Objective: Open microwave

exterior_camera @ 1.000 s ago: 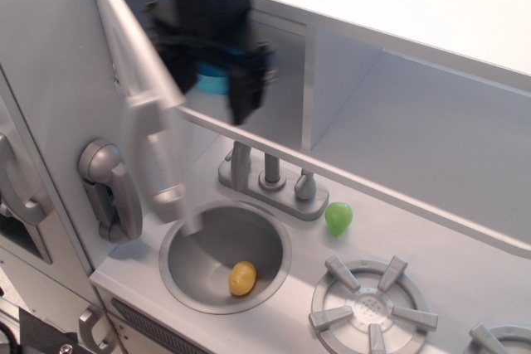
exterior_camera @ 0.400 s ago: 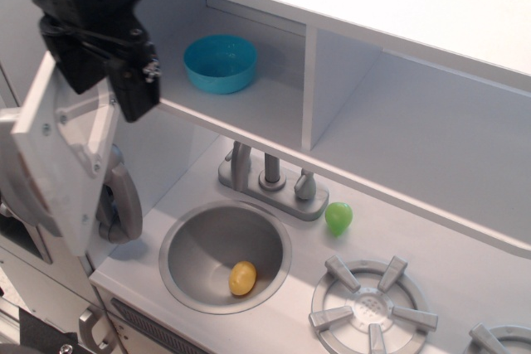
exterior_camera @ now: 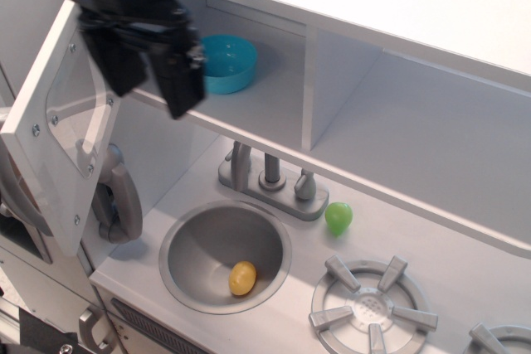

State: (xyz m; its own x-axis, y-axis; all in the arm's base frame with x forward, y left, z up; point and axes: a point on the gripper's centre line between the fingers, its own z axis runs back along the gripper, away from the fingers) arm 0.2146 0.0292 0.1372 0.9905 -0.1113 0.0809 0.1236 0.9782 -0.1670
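- The microwave [exterior_camera: 249, 80] was the upper left compartment of the toy kitchen, and it stood open.
- Its door [exterior_camera: 62, 138] hung swung out to the far left, inner face showing, with a rounded clear window and small screws along the edge.
- The black gripper [exterior_camera: 153, 80] hovered in front of the open compartment, between the door and the bowl, its tips pointing down.
- Two dark fingers [exterior_camera: 182, 89] were visible with a narrow gap between them; nothing sat in that gap, and I could not tell how far they were spread.
- The gripper did not appear to touch the door; the near finger overlapped the shelf edge in view.
- A blue bowl [exterior_camera: 228, 62] sat on the microwave floor, partly hidden behind the gripper.
- A grey phone [exterior_camera: 116, 201] hung on the wall below the door, partly covered by the door's lower corner.
- Below the shelf stood a faucet [exterior_camera: 270, 176] behind a round sink [exterior_camera: 224, 256].
- A yellow egg-shaped item [exterior_camera: 242, 278] lay in the sink, right of centre.
- A green item [exterior_camera: 338, 217] rested on the counter just right of the faucet base.
- A burner [exterior_camera: 369, 304] lay at the lower right, near the sink.
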